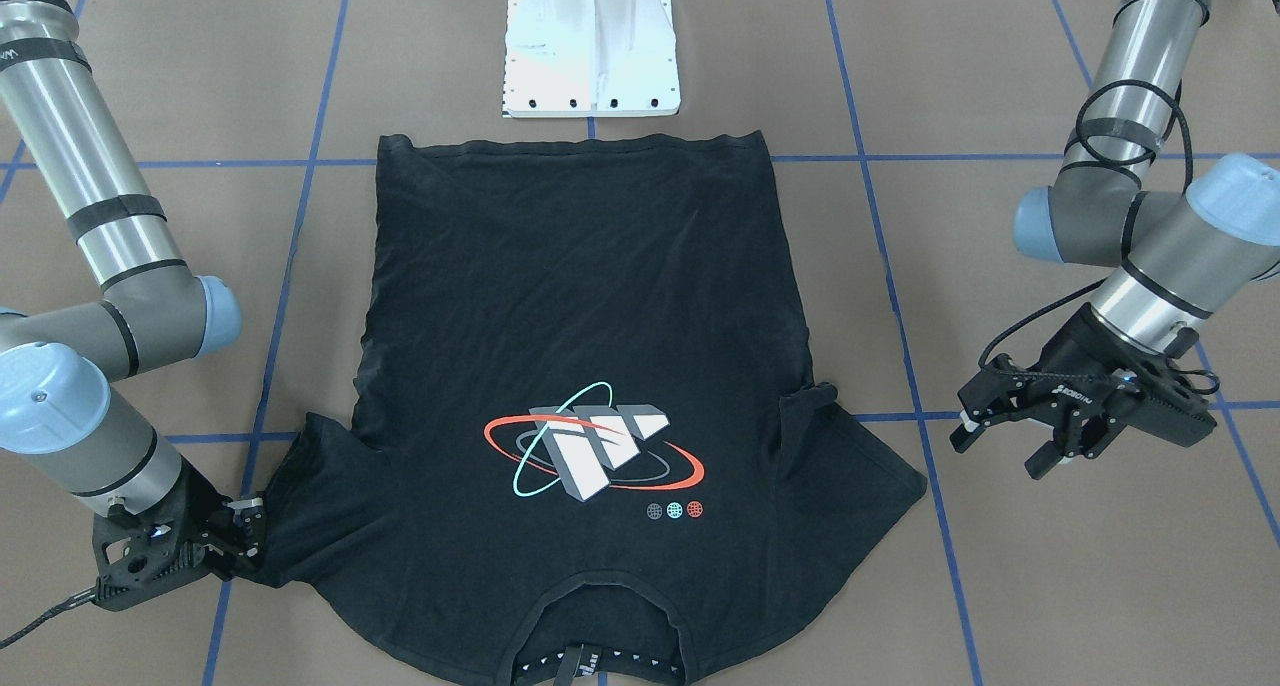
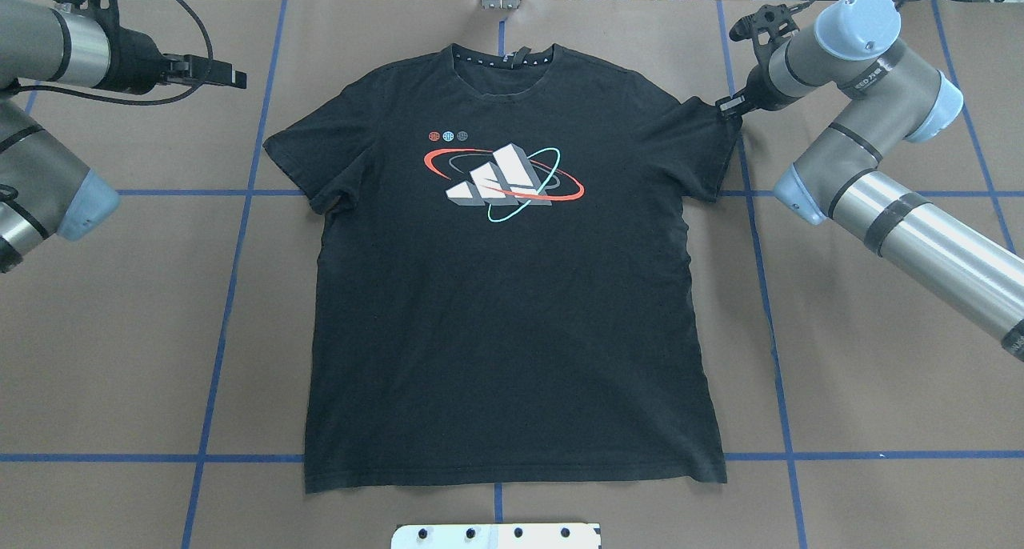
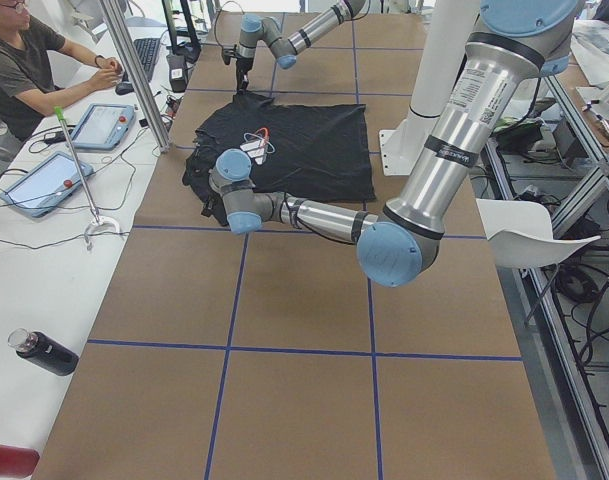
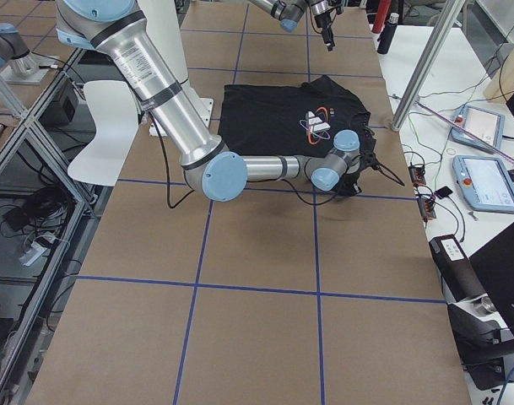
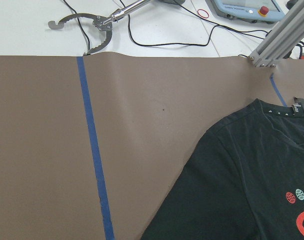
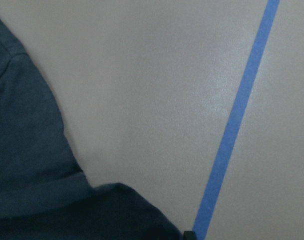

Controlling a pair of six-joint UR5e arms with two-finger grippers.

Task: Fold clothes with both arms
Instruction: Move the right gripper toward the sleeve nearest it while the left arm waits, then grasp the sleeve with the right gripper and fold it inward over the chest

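One black T-shirt (image 2: 512, 309) lies flat and spread on the brown paper-covered table (image 2: 880, 389), printed side up, in the middle between the two arms. Its long axis runs near to far from the robot. The hem (image 2: 512, 477) is the near end, just in front of the single white pedestal base (image 2: 496, 534), and the collar (image 2: 500, 61) points to the far edge. The one orbit logo (image 2: 500, 182) sits on the chest toward the far end, with three small round dots (image 2: 448, 136) beside it. Both short sleeves stick out sideways, one to each side. The right sleeve (image 2: 704, 149) is drawn out to a point at its far corner. There the right gripper (image 2: 726, 107) sits low at the table, its fingers still part open, closing on the fabric edge. The right wrist camera shows that sleeve corner close against the paper beside a blue tape line (image 6: 236, 120). The left sleeve (image 2: 308, 161) lies loose with a small fold at its near edge. The left gripper (image 1: 1005, 446) hangs over bare paper to the left of it, near but not touching, its two fingers spread apart and holding nothing. Two arms are in view, the right arm (image 2: 904, 205) and the left arm (image 2: 48, 53), each coming in from its own side.
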